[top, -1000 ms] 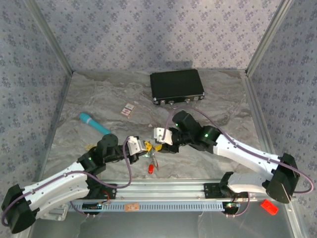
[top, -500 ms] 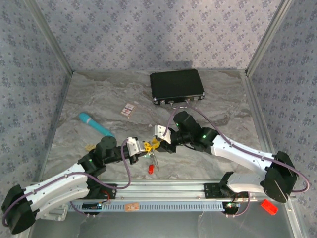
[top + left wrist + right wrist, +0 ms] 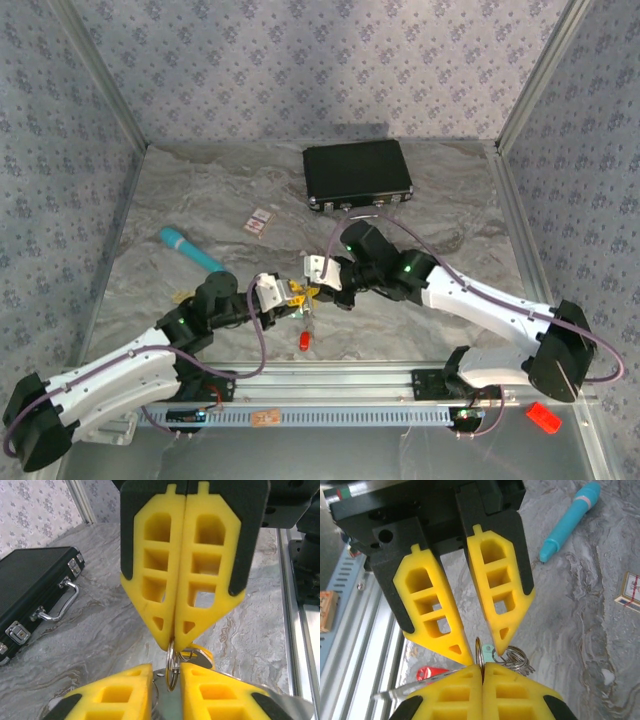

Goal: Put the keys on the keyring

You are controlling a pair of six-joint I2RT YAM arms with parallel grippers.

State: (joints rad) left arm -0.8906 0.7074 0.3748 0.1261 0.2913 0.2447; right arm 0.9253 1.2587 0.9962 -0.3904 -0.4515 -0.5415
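Right hand shifted left; hands now tip to tip. It pinches keyring; left hand spread, ring between tips. Judged: regrasp underway, threading pending.

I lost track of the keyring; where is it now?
The keyring is clamped in the right gripper, tip to tip with the left gripper, at the table's front centre.
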